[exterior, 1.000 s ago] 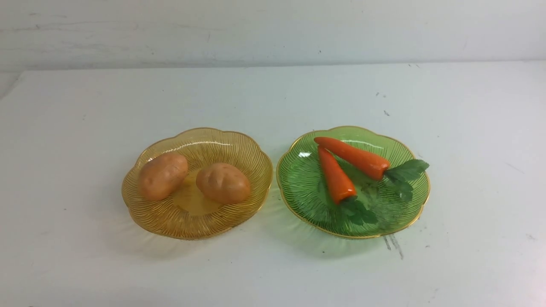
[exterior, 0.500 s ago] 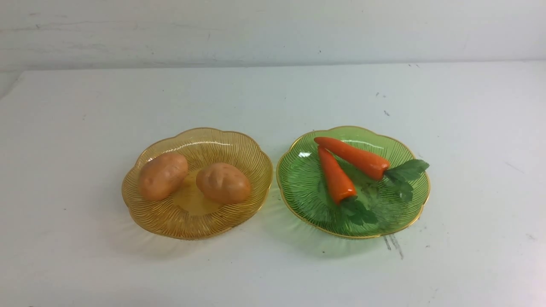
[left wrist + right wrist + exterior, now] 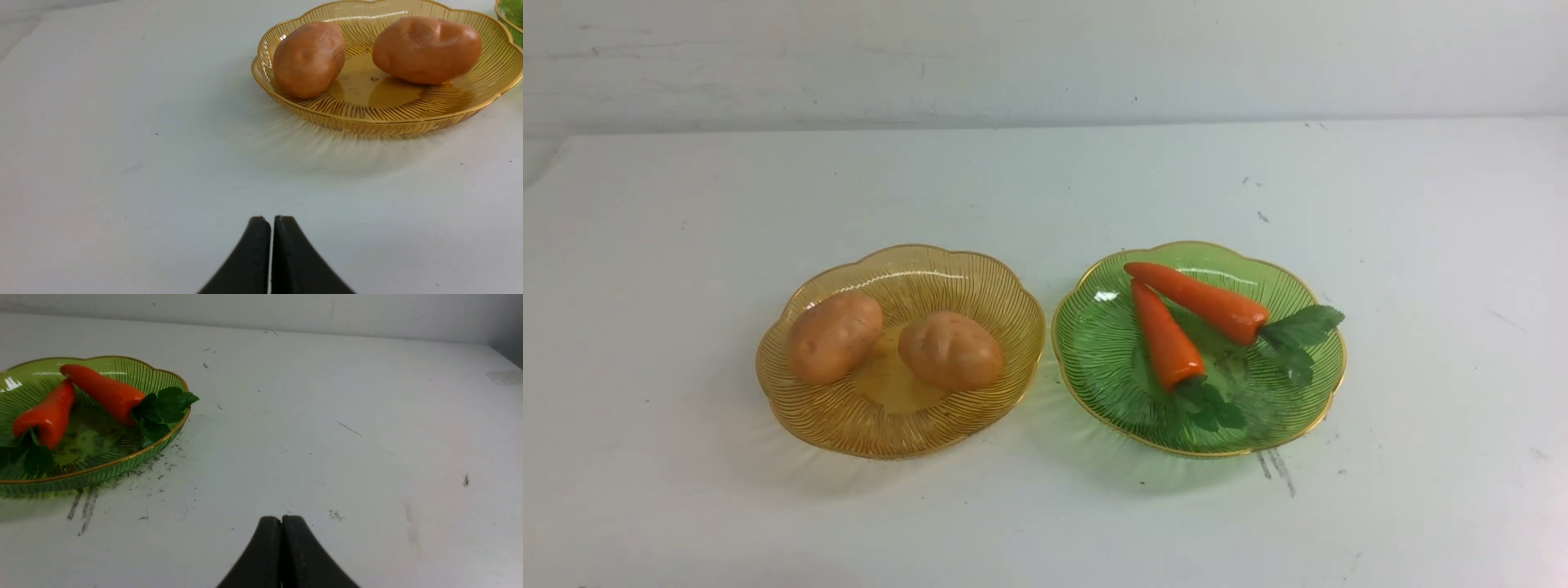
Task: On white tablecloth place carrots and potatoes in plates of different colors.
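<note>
Since sorting goes by plate colour, both potatoes point(image 3: 894, 343) sit in amber plate point(image 3: 833, 437), carrots point(image 3: 1184, 318) in green plate point(image 3: 1094, 400) on white tablecloth point(image 3: 686, 204); left gripper point(image 3: 271, 220) & right gripper point(image 3: 281, 519) closed, empty, pulled clear w/ nothing left to carry

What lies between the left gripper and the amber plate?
Only bare white tablecloth, as the left wrist view shows; the shut left gripper stands apart from the amber plate.
</note>
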### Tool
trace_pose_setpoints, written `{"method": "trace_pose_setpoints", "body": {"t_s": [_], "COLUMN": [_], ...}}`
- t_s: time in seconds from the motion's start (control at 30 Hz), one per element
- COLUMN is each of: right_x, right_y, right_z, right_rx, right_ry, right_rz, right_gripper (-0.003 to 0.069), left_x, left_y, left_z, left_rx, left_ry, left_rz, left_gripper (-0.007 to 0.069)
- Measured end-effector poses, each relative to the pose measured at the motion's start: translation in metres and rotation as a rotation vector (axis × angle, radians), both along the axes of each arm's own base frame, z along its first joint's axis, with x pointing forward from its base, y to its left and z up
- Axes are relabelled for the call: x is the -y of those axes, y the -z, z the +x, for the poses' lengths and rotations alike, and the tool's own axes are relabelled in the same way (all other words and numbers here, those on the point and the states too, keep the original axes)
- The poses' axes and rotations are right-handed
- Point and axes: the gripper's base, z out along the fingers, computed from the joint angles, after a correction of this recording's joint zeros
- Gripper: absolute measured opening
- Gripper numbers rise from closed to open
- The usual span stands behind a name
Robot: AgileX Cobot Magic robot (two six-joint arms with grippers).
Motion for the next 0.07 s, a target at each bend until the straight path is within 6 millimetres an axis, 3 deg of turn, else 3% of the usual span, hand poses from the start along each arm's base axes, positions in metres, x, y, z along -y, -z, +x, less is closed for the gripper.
{"method": "trace_pose_setpoints", "body": {"t_s": [0.07], "right_x": [0.0], "right_y": [0.0], "right_z": [0.0], "right_rx": [0.0], "right_ry": [0.0], "right_rz": [0.0], "right_gripper": [-0.0015], "left_x": [0.0], "left_y": [0.0], "left_z": [0.0], "left_rx": [0.0], "left_ry": [0.0], "left_rz": [0.0], "left_gripper": [-0.0003]}}
